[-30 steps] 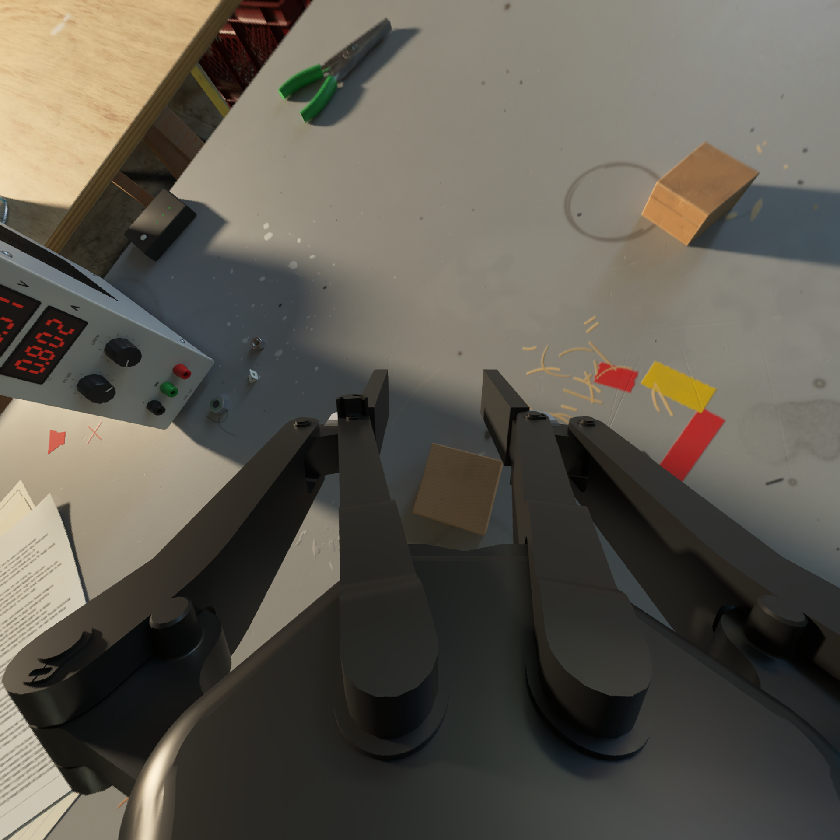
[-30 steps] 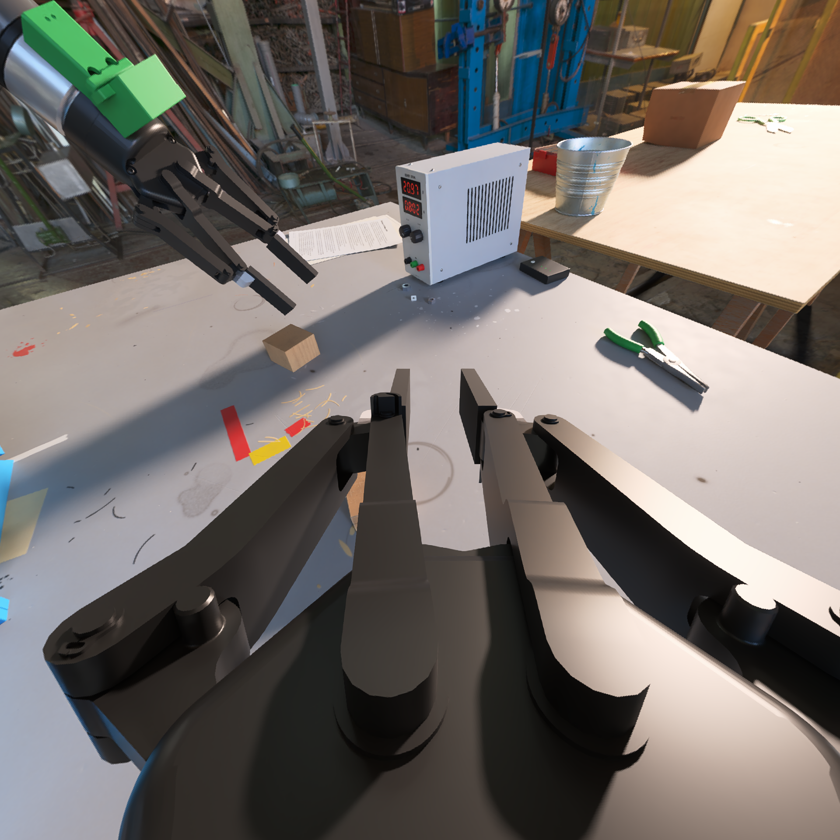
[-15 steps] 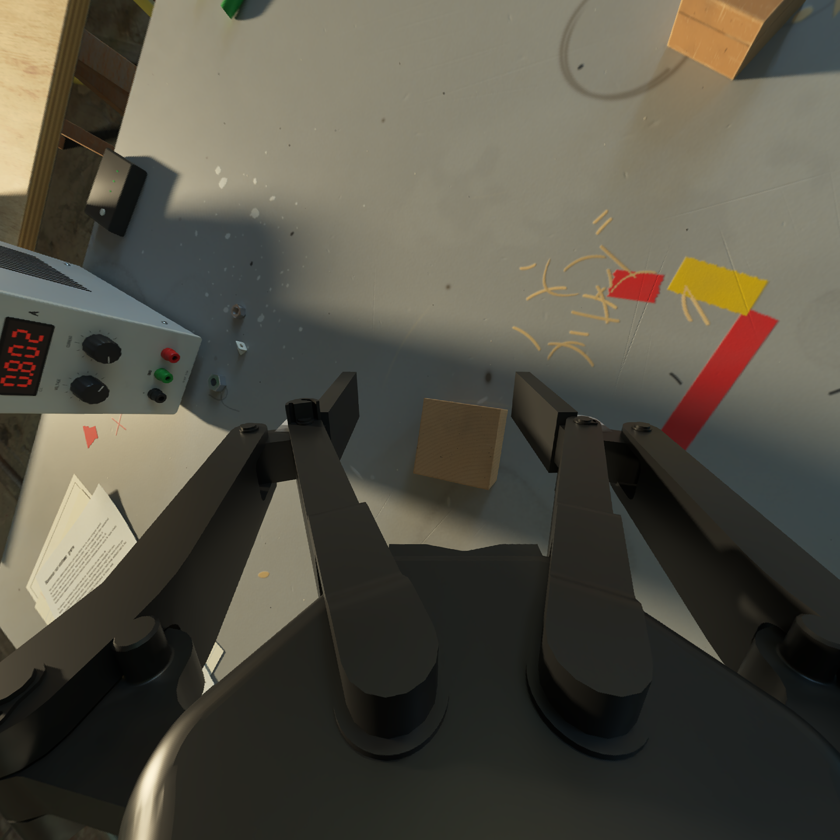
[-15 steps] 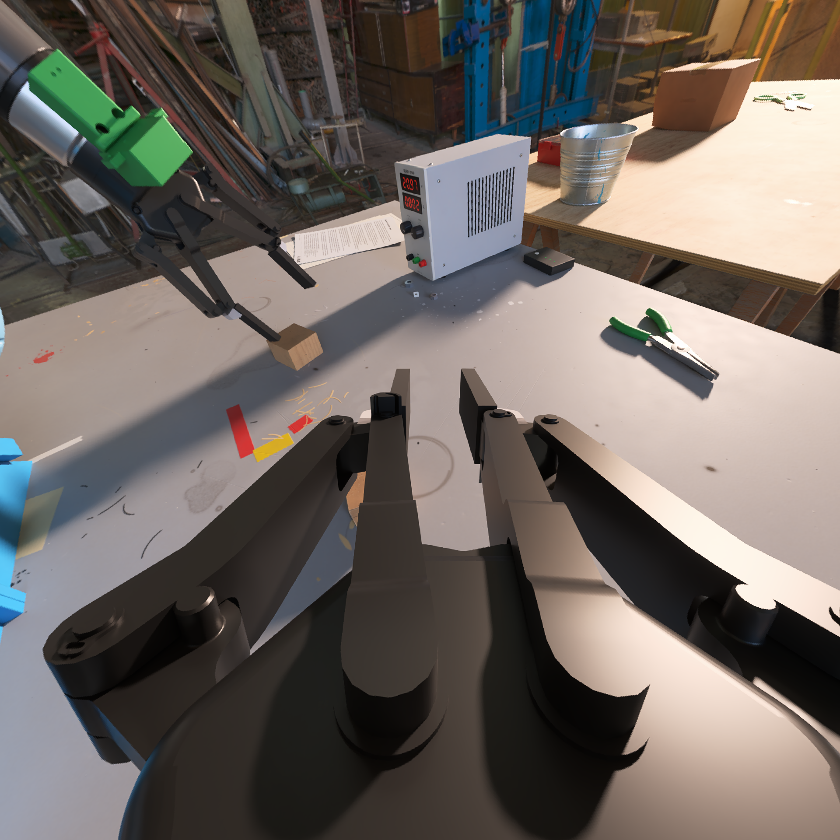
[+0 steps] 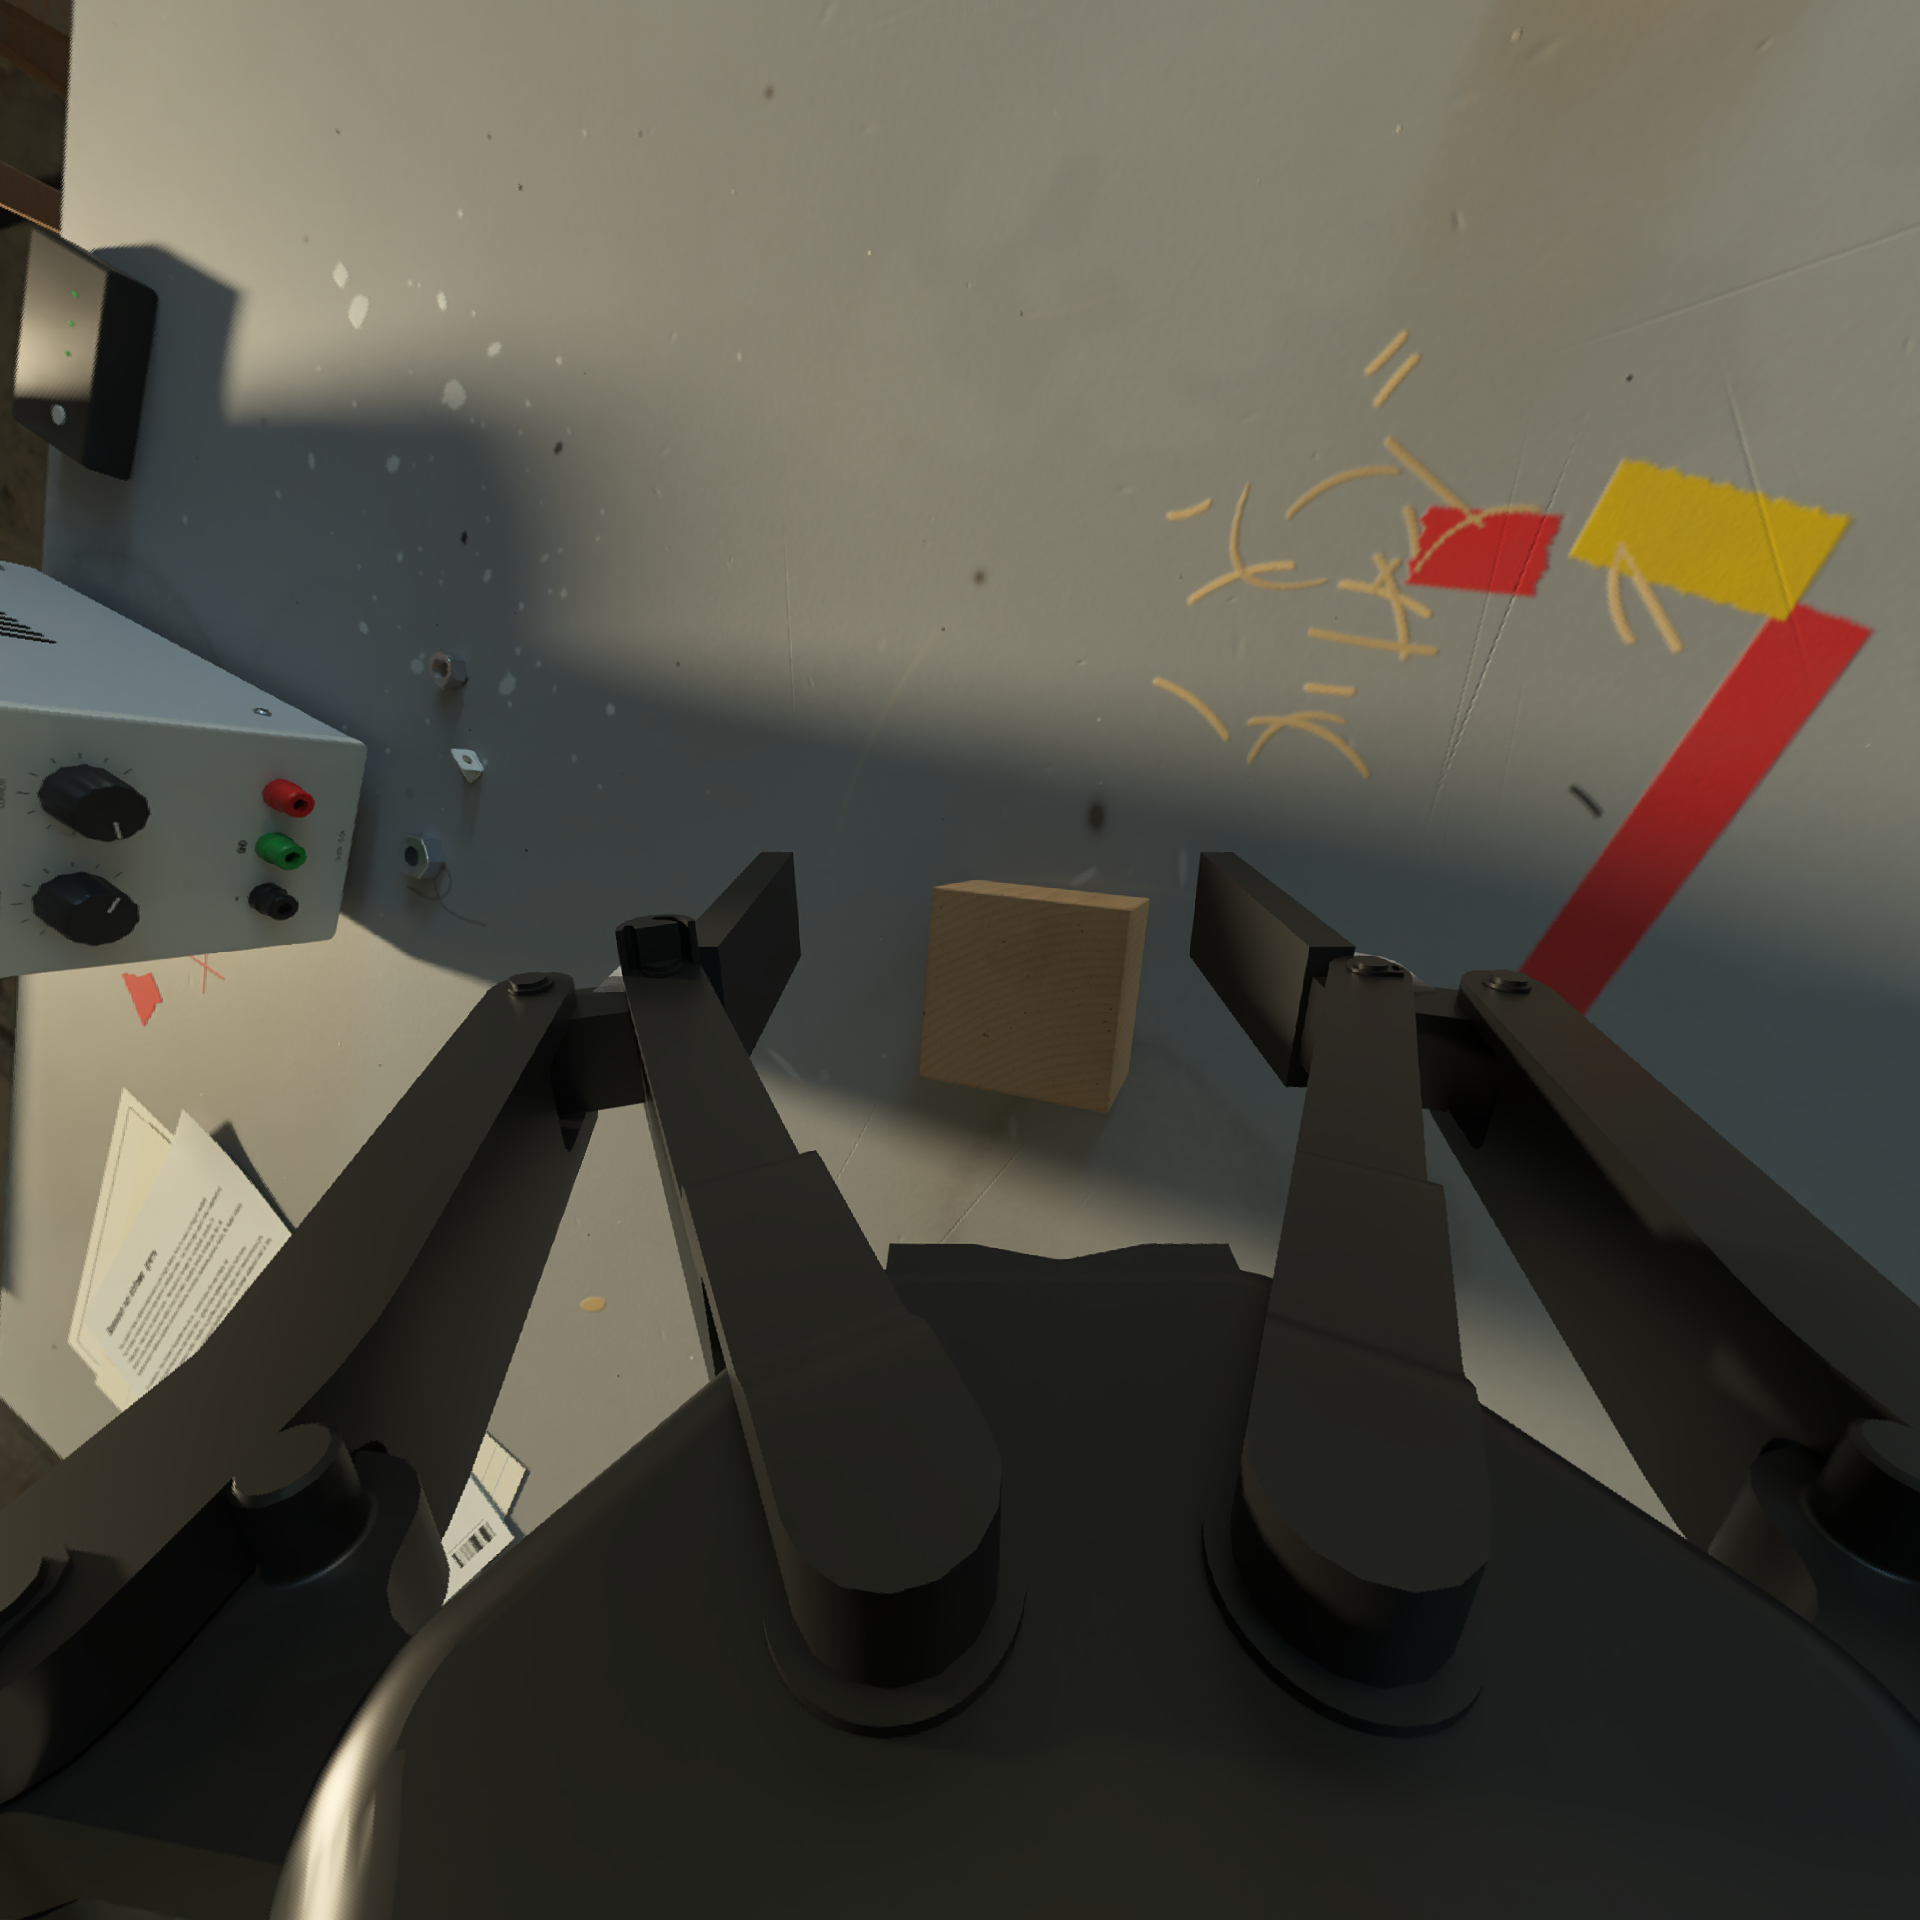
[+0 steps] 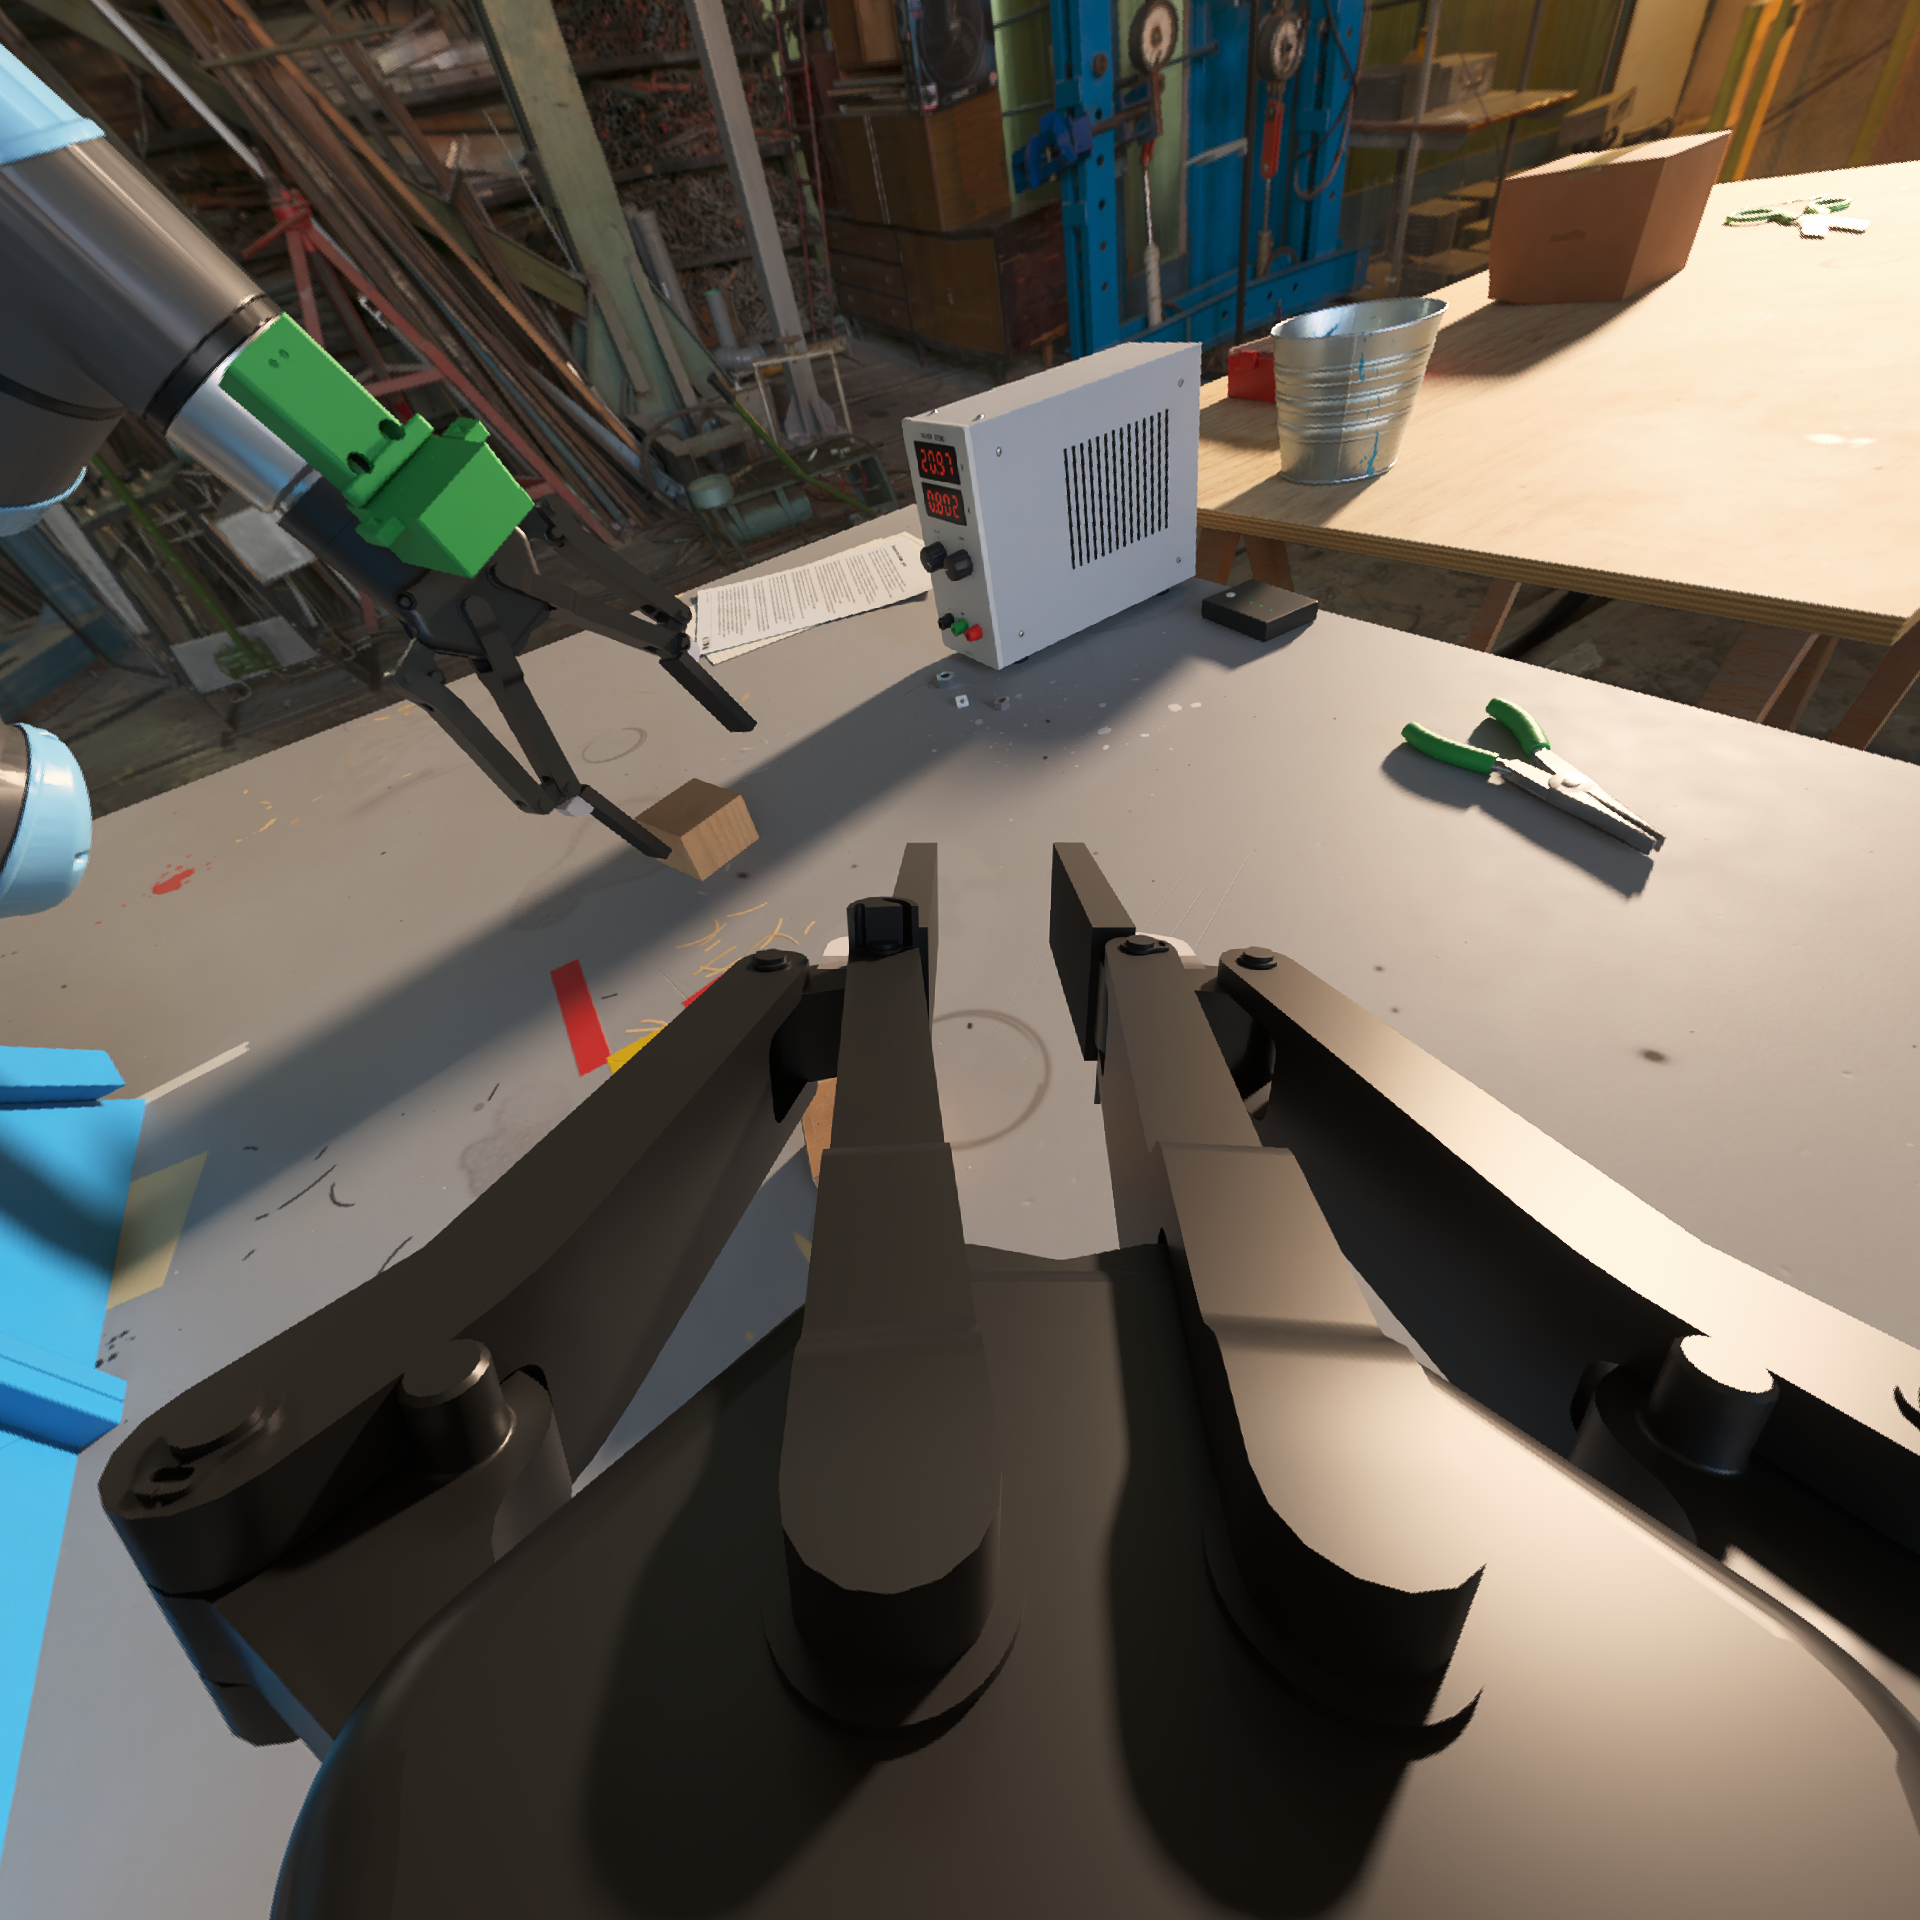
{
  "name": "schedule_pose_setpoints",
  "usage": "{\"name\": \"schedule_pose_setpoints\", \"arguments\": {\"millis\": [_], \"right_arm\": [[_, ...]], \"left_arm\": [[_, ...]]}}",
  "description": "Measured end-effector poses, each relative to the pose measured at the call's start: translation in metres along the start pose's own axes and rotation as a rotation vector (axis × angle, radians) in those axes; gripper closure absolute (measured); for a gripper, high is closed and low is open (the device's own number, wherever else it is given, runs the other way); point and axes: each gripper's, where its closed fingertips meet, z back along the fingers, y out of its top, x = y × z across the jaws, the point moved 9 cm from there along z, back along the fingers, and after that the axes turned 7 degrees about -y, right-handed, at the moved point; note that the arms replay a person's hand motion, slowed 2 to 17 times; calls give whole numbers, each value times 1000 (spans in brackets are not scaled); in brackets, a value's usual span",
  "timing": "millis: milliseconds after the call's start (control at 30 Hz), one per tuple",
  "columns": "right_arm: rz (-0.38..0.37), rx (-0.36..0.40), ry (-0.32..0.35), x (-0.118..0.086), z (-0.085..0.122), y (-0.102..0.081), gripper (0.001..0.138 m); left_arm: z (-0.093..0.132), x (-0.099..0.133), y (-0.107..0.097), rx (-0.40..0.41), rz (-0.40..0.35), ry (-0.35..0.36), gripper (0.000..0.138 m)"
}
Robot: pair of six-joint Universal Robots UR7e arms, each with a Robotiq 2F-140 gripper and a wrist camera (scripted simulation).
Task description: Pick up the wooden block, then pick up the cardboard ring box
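The wooden block (image 5: 1023,992) is a small tan cube on the grey table (image 5: 935,312). My left gripper (image 5: 997,925) is open and points down over it, one finger on each side, both apart from the block. The right wrist view shows the same: the left gripper (image 6: 686,779) straddles the block (image 6: 712,826). My right gripper (image 6: 995,883) is open with a narrow gap and holds nothing. Only a tan sliver of the cardboard ring box (image 6: 820,1130) shows behind its left finger, beside a ring stain.
A white power supply (image 5: 156,810) stands left of the block, with nuts (image 5: 421,854) and papers (image 5: 156,1278) near it. Red and yellow tape (image 5: 1704,535) lies to the right. Green-handled pliers (image 6: 1527,769) lie far right. A wooden table with a bucket (image 6: 1351,390) stands behind.
My left gripper has come down over the wooden block and opened wider; the block now sits between its fingers. The right gripper has shifted and tilted slightly.
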Motion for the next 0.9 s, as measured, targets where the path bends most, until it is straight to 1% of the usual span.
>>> {"name": "schedule_pose_setpoints", "arguments": {"millis": [167,267,467,733,900], "right_arm": [[-14,-3,4,2,1,-2,110],[-21,-3,6,4,2,-3,109],[-38,-4,17,6,1,-4,102],[-51,-7,39,6,-1,-5,93],[-49,-14,43,6,-3,-6,92]], "left_arm": [[-5,1,-1,-44,-18,11,41],[-8,2,-2,-65,-23,3,43],[-11,3,-5,-96,-27,-27,46],[-14,4,-9,-140,-31,-29,52],[-17,5,-10,-167,-36,-34,57]]}}
